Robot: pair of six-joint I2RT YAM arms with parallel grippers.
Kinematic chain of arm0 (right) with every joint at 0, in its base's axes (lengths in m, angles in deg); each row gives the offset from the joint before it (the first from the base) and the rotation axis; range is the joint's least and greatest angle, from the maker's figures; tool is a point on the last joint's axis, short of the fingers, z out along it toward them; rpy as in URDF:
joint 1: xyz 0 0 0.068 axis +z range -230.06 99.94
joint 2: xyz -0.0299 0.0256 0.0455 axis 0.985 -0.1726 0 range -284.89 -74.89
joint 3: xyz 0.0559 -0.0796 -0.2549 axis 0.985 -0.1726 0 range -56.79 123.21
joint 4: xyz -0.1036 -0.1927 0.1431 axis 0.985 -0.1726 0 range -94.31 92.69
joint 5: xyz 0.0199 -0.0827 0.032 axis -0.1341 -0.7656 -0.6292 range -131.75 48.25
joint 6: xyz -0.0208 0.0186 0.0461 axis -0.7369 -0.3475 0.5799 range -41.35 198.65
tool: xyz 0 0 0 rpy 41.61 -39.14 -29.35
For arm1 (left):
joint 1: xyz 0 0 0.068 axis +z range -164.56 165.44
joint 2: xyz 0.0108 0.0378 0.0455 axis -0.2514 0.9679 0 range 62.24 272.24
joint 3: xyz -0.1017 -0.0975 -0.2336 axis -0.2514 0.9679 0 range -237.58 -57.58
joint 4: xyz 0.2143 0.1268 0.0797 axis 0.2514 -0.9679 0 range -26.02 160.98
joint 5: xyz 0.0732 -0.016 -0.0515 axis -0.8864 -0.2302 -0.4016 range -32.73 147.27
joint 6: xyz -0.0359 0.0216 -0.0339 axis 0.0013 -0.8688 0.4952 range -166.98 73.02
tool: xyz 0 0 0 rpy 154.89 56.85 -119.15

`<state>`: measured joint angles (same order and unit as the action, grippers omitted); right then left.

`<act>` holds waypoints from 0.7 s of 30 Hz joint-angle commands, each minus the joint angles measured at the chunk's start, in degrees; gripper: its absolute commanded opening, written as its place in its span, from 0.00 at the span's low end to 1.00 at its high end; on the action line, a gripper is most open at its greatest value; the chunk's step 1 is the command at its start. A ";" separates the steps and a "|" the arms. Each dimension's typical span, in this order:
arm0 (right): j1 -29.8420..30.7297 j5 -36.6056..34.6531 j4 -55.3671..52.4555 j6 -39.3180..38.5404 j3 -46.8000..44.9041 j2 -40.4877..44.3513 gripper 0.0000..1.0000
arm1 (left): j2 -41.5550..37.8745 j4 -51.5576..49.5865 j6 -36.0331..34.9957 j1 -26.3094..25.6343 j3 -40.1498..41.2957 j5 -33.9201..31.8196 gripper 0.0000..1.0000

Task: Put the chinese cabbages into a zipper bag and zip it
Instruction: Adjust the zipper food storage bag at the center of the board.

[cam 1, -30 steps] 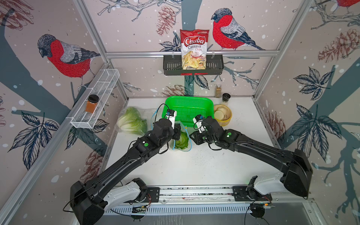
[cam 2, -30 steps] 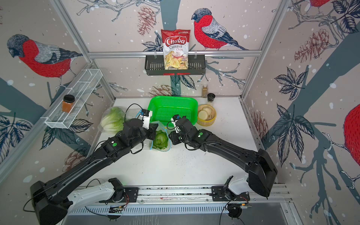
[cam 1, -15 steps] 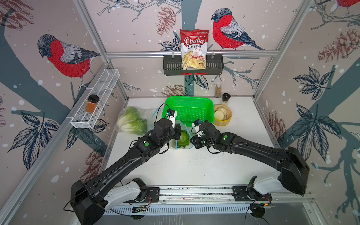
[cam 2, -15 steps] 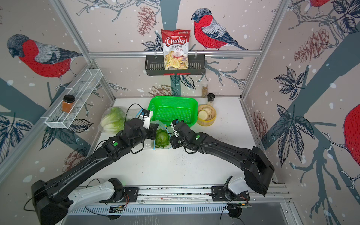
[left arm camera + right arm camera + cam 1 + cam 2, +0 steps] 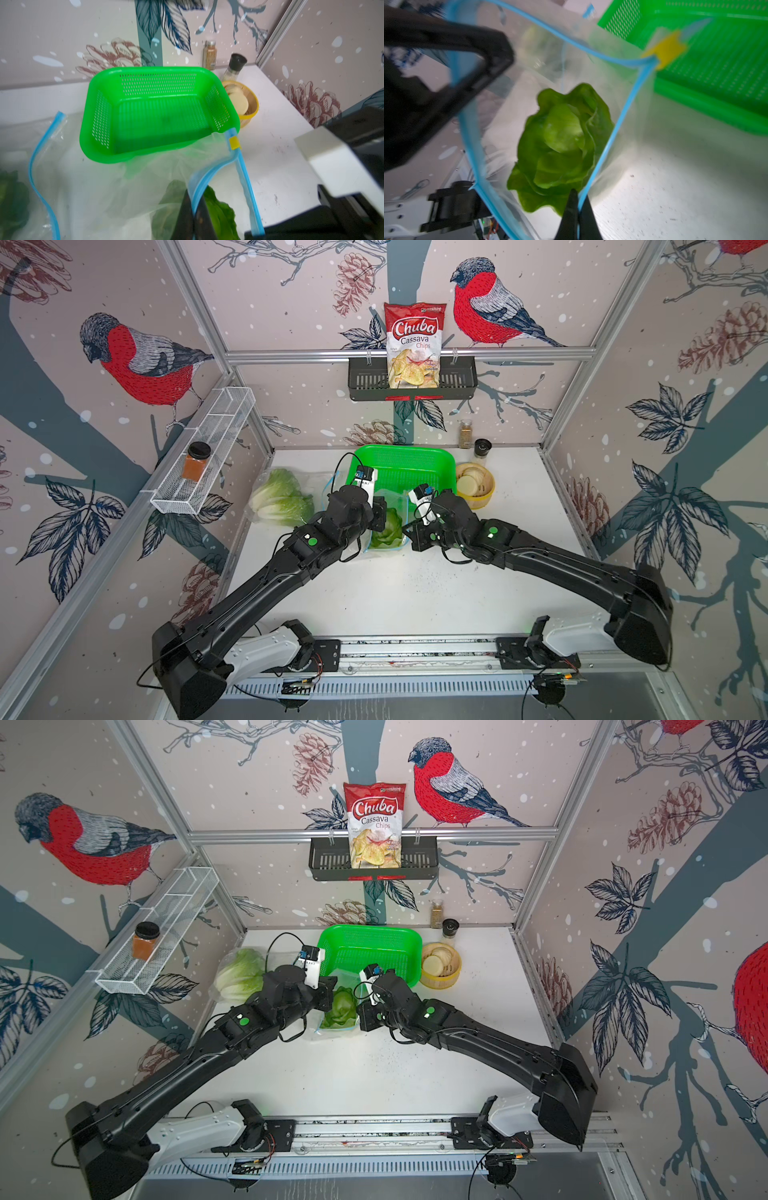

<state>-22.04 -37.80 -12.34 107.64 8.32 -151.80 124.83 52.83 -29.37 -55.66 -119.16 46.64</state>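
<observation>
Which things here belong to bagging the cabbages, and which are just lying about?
Job in hand:
- bag, rim pinched by left fingers and right fingers
- cabbage inside it
- more cabbages at the table's left edge

Lying about:
- basket
- bowl of discs
- spice jar
- grinder
- chips
- orange jar

Both top views are looking down over the whole table (image 5: 415, 605). Both wrist cameras are viewing one zipper bag (image 5: 187, 162) and green basket (image 5: 158, 85) from close up.
</observation>
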 commanded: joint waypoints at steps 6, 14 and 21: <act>8.35 -10.87 0.21 4.70 10.77 1.35 0.00 | 1.99 -8.50 -8.07 0.32 -14.18 -0.24 0.00; 11.08 -23.60 0.08 6.60 12.85 1.50 0.01 | 7.18 -14.19 -14.05 1.72 -21.29 2.96 0.00; 9.31 -19.06 10.42 7.21 4.44 3.87 0.04 | 8.73 -10.19 -16.81 2.42 -19.22 6.18 0.00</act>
<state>-12.34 -59.18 -8.23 114.55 13.80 -147.34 132.96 40.37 -43.47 -53.72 -139.16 49.98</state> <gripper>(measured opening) 0.055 0.049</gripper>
